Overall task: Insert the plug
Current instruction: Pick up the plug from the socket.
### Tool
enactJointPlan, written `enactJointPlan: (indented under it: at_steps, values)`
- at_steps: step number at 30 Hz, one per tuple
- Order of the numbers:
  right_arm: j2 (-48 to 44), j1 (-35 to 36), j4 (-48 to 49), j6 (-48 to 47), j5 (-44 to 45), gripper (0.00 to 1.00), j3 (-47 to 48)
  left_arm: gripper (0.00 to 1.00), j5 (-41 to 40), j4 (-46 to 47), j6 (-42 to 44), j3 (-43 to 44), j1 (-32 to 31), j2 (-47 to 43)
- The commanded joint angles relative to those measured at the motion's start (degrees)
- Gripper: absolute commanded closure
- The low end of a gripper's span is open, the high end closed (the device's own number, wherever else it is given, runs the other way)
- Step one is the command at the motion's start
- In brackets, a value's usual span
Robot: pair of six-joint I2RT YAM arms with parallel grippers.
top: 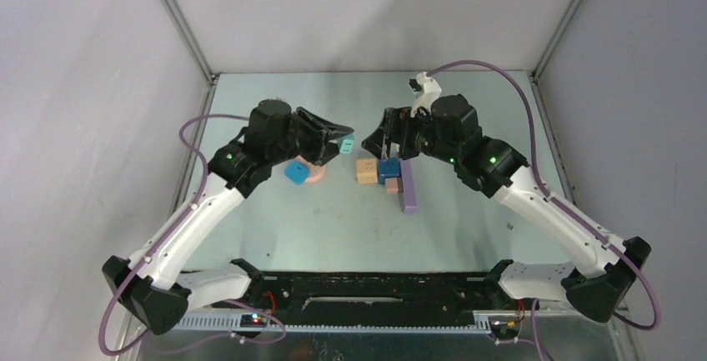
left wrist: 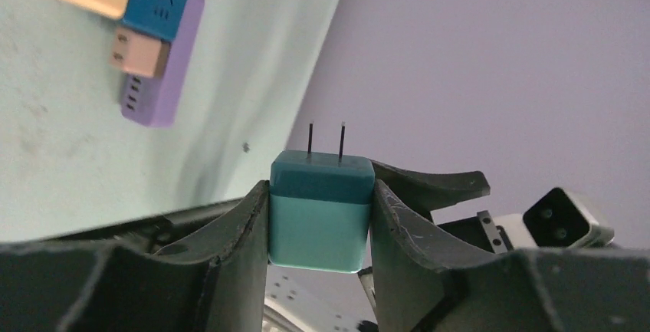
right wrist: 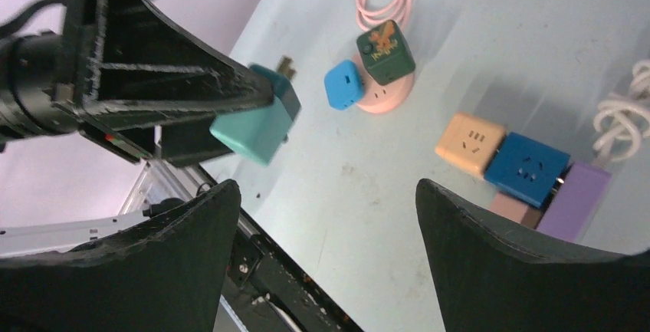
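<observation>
Pale green table [top: 333, 228], teal plug [left wrist: 320, 217] (darker cap), 2 thin dark prongs [left wrist: 310, 139]

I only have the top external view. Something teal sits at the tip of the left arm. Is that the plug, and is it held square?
Observer: Yes. In the left wrist view the left gripper clamps the teal plug squarely by two opposite side faces.
Operator: I can't see any pins from up here. Which way do they face?
Observer: Two thin prongs stick straight out of the plug's darker end, pointing away from the gripper, and both look straight.
Operator: Is the right gripper carrying anything?
Observer: No. In the right wrist view the right gripper is wide open, with nothing between its fingers.
</observation>
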Motion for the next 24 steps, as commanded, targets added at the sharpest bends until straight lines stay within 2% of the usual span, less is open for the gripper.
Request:
enactJointPlan:
  at_steps: [1,4,9,15,24]
  values:
    - [2.17,3.85,5.04,1.42,5.9,0.14,4.19,1.0,1.45,0.91,-17.37,-3.3,0.05,-2.99]
    - [4.16,6.61,7.48,1.3,6.55,0.16,5.89,1.0,0.7,0.14,-20.72,-4.05,0.02,-4.12]
    - [8.14,10.62,7.04,-0.71,11.12,0.18,10.12,1.0,1.06,6.85,-29.18,-8.44,0.04,-6.09]
    - [13.4,13.09,1.31,-4.54,17.67,0.26,15.49,1.0,-0.46,9.49,-33.21,-9.74,0.02,-6.89]
    - [16.61,12.93,-1.67,-7.28,20.29,0.38,17.56,1.0,-1.71,14.19,-36.95,-11.44,-0.31,-7.61]
